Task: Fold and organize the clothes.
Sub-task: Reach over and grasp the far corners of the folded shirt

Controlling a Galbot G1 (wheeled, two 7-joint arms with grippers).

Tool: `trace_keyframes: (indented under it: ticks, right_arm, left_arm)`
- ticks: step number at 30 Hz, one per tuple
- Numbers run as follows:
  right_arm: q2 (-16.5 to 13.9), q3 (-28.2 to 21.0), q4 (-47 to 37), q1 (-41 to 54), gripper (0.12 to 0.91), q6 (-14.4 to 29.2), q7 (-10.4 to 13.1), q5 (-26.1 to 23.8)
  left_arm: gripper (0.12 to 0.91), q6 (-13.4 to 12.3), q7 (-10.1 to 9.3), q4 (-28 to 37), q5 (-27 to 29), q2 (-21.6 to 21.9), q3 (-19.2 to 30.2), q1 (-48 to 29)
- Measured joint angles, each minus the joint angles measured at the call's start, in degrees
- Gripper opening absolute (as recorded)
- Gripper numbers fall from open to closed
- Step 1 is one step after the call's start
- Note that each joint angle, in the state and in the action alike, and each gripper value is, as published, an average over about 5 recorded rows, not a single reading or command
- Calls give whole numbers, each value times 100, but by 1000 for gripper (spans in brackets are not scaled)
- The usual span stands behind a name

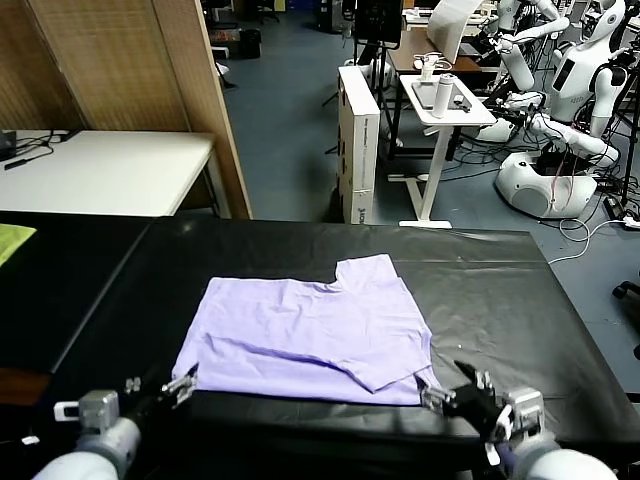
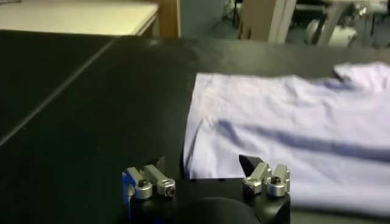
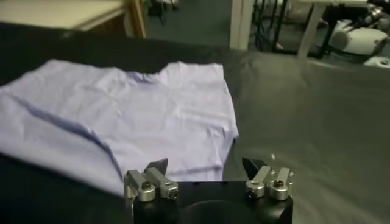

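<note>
The clothes are one light lavender T-shirt (image 1: 310, 335), folded flat into a rough rectangle on the black table (image 1: 500, 290), with a sleeve sticking out at its far edge. My left gripper (image 1: 185, 383) stands open at the shirt's near left corner, holding nothing. In the left wrist view the shirt (image 2: 292, 128) lies just beyond the open left gripper (image 2: 204, 163). My right gripper (image 1: 432, 393) is open at the near right corner, also empty. In the right wrist view the shirt's edge (image 3: 134, 115) lies just ahead of the right gripper (image 3: 205, 164).
A yellow-green cloth (image 1: 12, 238) lies at the table's far left edge. Behind the table stand a white table (image 1: 100, 170), a wooden screen (image 1: 130, 70), white boxes (image 1: 357, 140) and other robots (image 1: 560, 100).
</note>
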Motion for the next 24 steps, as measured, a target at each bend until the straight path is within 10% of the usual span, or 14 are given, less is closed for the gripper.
trace_keyframes:
  ticks: [24]
  right_arm:
    - [863,-2096,-3293,3735,907,-54,-66,54]
  left_arm:
    - [907,285,477,2944,-950,633,1197,-3525]
